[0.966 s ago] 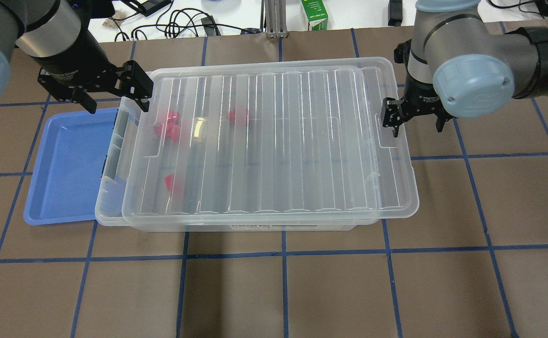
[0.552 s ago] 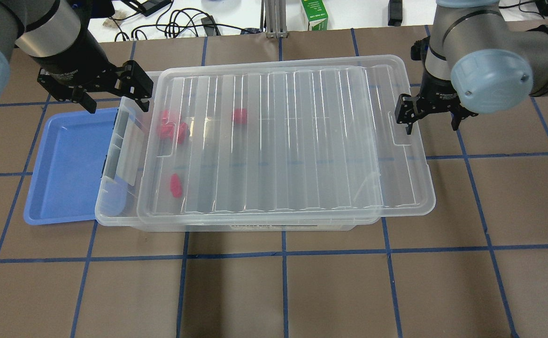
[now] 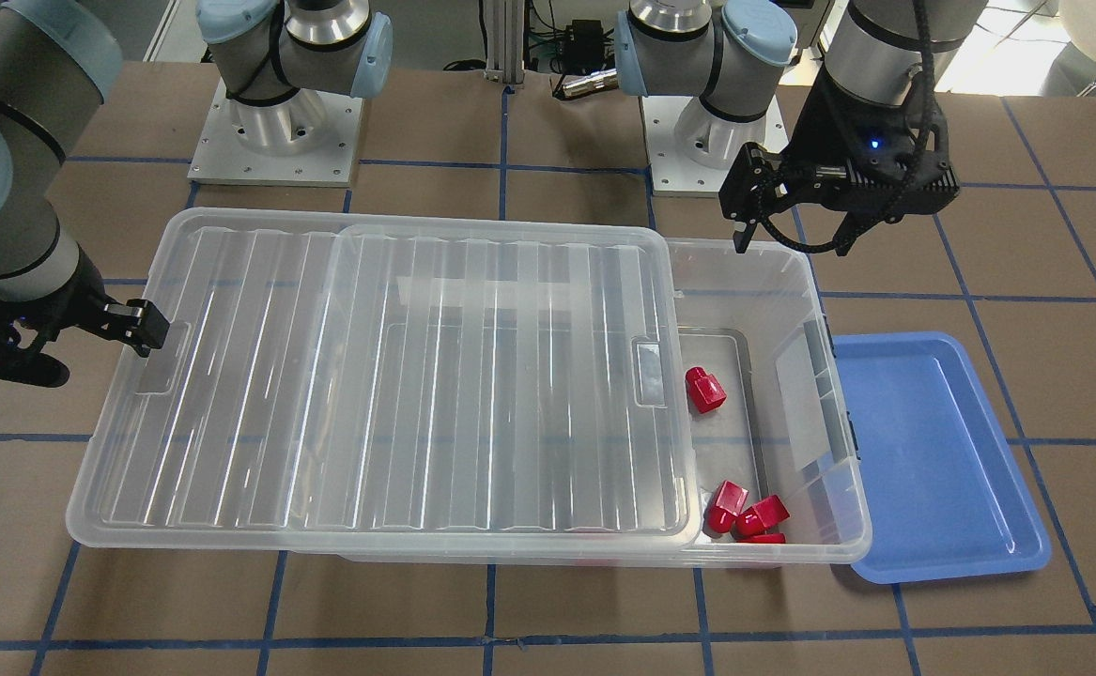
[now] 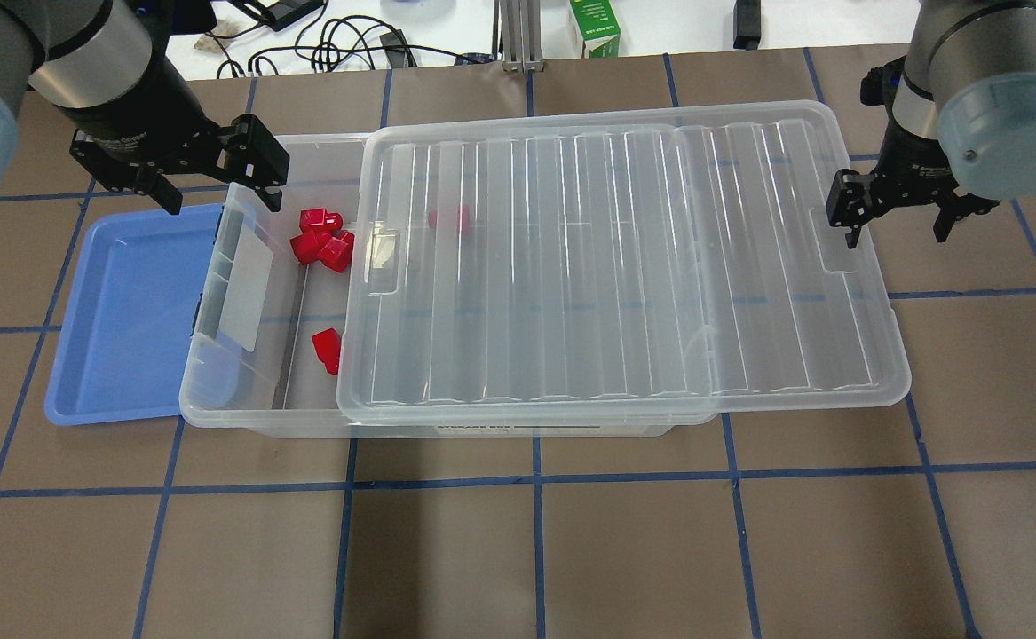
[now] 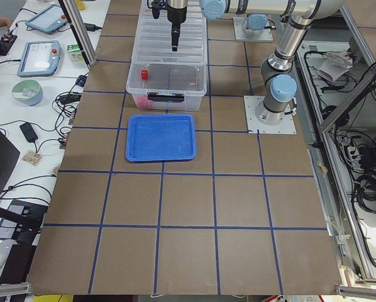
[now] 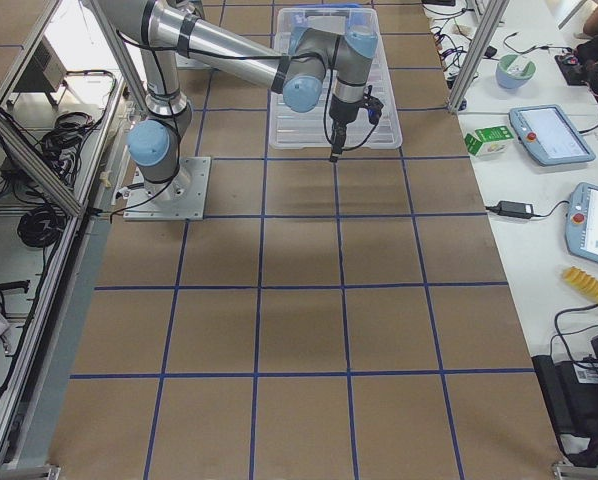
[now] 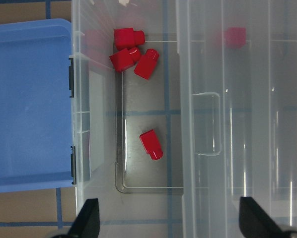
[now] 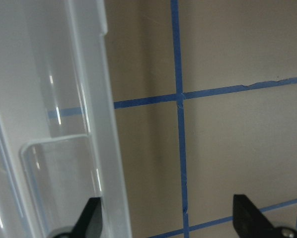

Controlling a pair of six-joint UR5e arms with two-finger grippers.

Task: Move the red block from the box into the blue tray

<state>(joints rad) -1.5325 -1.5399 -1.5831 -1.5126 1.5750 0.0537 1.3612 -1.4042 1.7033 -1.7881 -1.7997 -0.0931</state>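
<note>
Position: you find red block [image 4: 327, 349] on box [image 4: 216, 410] floor, below left gripper [image 4: 220, 197], untouched; its jaws spread wide, empty. Right gripper [image 4: 895, 232] likewise spread, beside lid [image 4: 624, 266] edge.

A green carton [image 4: 595, 31] and a teach pendant [image 6: 549, 133] lie beside the brown table [image 4: 518, 550].

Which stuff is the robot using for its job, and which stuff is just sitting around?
For the job: red blocks, clear box, its lid, blue tray, left gripper, right gripper.

Just lying about: green carton, black cables, teach pendant on the side bench.
</note>
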